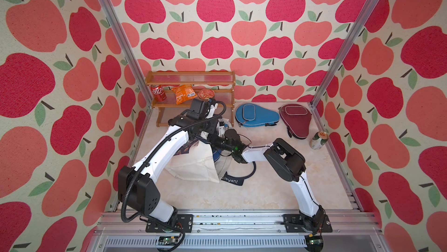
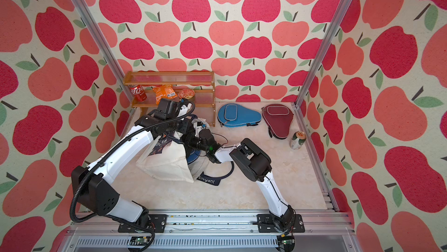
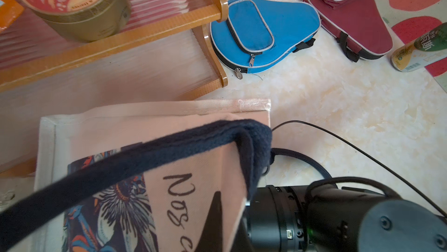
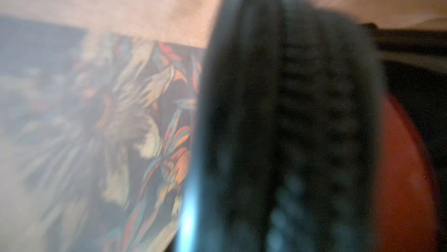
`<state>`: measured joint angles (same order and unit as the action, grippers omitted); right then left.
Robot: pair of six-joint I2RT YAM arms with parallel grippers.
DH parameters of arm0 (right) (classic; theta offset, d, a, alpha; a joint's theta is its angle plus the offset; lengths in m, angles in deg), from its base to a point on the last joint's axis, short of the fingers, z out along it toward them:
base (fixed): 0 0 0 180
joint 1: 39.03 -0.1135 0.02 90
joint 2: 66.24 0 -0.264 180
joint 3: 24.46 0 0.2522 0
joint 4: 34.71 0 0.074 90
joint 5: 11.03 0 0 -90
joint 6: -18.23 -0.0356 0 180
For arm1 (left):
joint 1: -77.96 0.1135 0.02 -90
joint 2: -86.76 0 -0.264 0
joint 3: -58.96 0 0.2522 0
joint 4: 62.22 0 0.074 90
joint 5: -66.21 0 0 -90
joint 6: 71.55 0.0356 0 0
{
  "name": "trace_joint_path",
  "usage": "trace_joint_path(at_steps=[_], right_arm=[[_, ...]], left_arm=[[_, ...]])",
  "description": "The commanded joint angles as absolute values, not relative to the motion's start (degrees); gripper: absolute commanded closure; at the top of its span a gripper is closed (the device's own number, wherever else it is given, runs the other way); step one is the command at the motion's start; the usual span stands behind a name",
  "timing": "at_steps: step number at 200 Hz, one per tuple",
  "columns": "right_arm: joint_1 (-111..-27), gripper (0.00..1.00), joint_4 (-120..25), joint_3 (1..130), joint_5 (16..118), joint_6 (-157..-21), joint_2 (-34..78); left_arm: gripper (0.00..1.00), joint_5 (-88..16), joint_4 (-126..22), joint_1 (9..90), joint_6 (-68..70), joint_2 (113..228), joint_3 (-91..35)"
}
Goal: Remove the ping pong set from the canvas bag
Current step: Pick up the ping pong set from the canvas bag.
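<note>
One edge of canvas bag (image 1: 193, 163) is clenched in left hand (image 1: 221, 124); right hand's (image 1: 214, 142) closed on something.

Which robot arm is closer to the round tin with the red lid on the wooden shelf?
Left. The left gripper holds up the cream canvas bag just in front of the round red-lidded tin; the right gripper reaches into the bag's mouth, farther from the wooden shelf.
</note>
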<state>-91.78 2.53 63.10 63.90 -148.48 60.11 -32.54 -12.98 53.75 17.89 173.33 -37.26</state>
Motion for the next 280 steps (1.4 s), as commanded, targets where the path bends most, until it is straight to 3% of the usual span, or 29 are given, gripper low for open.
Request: trace_joint_path(at_steps=[1, 81, 153, 280], right_arm=[[-91.13, 0.88, 3.24, 61.31, 69.26, -145.66, 54.18], [-91.76, 0.90, -8.73, 56.87, 74.54, -138.71, 40.87], [-91.94, 0.90, -21.57, 59.01, 77.23, -132.41, 34.31], [-87.51, 0.90, -39.93, 57.97, 81.88, -122.50, 15.78]], left_arm=[[1.00, -35.43, -12.98, 57.22, 15.67, 168.67, -38.66], [1.00, -44.47, -15.77, 63.61, 12.41, 166.83, -35.47], [1.00, -45.41, -15.17, 65.64, 13.45, 166.77, -36.03], [1.00, -46.85, -22.90, 68.80, 11.89, 161.14, -25.81]])
